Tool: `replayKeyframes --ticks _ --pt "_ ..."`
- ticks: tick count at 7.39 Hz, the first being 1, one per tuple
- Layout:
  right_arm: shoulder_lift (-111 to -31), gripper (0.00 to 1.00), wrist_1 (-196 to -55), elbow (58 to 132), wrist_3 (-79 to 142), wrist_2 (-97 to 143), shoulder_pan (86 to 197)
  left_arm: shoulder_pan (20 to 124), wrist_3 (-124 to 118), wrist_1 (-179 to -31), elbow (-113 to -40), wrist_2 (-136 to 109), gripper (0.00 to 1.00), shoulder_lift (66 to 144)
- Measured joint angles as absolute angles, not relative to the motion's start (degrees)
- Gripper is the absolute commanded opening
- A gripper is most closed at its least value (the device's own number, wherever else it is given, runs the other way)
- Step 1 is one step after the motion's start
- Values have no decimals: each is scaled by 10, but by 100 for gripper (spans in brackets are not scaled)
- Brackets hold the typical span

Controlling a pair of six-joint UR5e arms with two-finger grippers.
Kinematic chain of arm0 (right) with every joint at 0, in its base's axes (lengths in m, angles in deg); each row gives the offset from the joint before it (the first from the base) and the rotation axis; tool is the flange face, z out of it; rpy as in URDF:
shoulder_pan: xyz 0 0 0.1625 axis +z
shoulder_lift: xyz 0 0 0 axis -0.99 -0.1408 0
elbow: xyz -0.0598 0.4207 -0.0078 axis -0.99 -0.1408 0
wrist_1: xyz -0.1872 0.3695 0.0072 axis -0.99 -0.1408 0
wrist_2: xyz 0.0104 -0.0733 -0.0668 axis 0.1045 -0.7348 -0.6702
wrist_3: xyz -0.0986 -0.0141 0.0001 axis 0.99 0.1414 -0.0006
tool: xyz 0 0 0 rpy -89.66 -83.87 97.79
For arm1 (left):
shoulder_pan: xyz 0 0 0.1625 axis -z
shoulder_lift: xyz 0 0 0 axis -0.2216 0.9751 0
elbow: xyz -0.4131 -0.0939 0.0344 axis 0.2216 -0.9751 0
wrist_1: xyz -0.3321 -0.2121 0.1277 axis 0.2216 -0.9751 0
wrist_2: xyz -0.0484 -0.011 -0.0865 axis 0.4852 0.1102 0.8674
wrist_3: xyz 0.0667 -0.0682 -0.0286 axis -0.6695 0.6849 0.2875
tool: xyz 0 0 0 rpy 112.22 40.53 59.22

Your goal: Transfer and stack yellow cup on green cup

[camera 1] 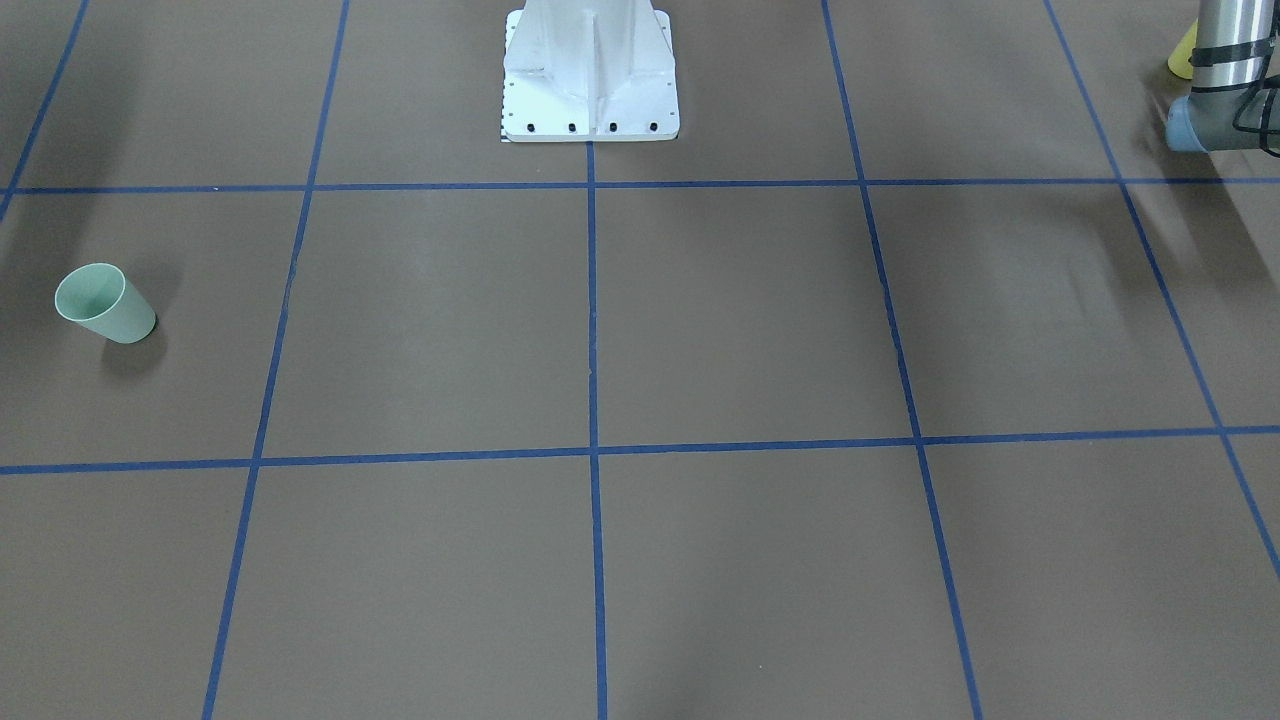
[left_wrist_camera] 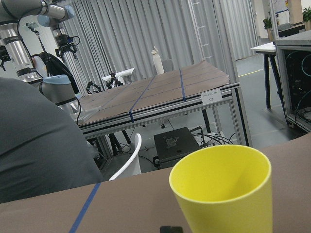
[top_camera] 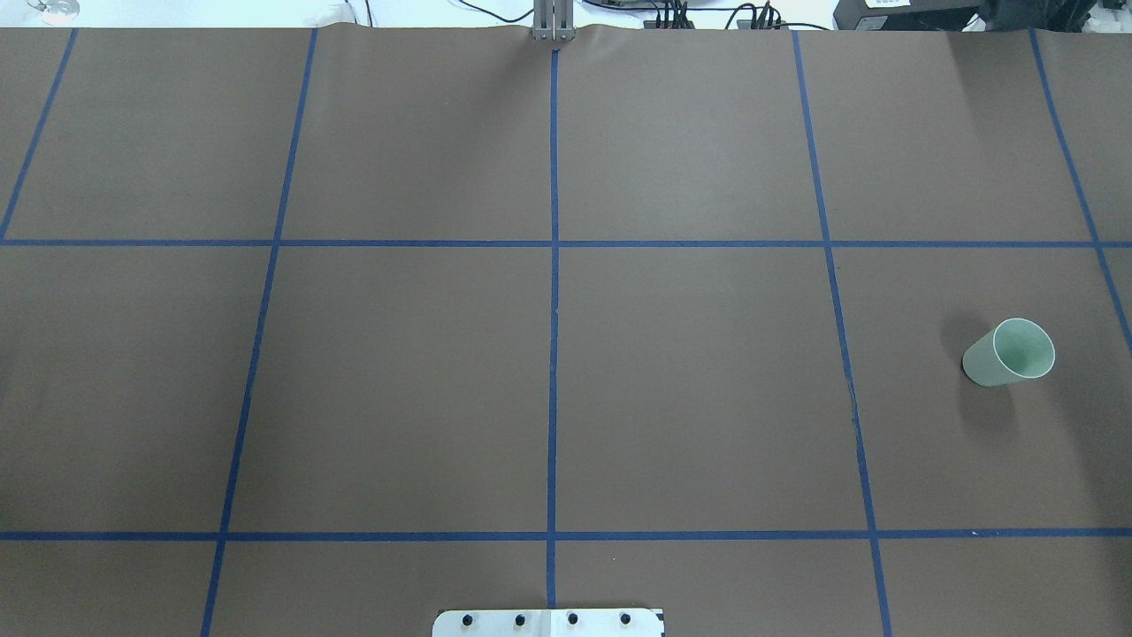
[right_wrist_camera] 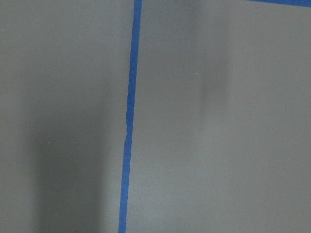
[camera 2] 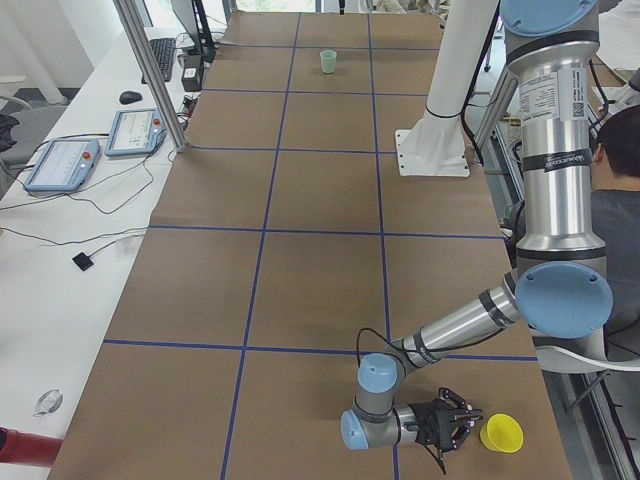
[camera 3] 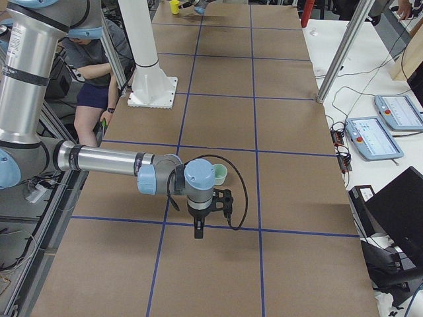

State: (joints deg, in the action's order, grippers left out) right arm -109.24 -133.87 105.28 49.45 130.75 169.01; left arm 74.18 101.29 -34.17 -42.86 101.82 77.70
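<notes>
The yellow cup (camera 2: 501,433) stands upright near the table's edge on the robot's left side. It fills the lower right of the left wrist view (left_wrist_camera: 221,189), and a sliver shows behind the left arm in the front view (camera 1: 1183,50). My left gripper (camera 2: 468,423) lies low, close beside the cup and pointing at it; it is nearly closed. The green cup (top_camera: 1008,352) stands upright on the robot's right side (camera 1: 103,303). My right gripper (camera 3: 210,219) hangs pointing down near the green cup (camera 3: 220,174), not touching it; it is fully open.
The white robot pedestal (camera 1: 590,80) stands at the table's middle robot-side edge (top_camera: 548,622). A seated person (camera 2: 620,170) is beside the table near the yellow cup. Blue tape lines (top_camera: 554,354) grid the brown table. Control tablets (camera 2: 60,165) lie on a side bench.
</notes>
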Motion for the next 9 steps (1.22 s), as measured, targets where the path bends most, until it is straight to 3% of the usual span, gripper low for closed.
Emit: replayKeyframes --ticks 9 --pt "-1091 99 -1339 1054 494 1308 1690 737 1014 -377 -434 1020 100 778"
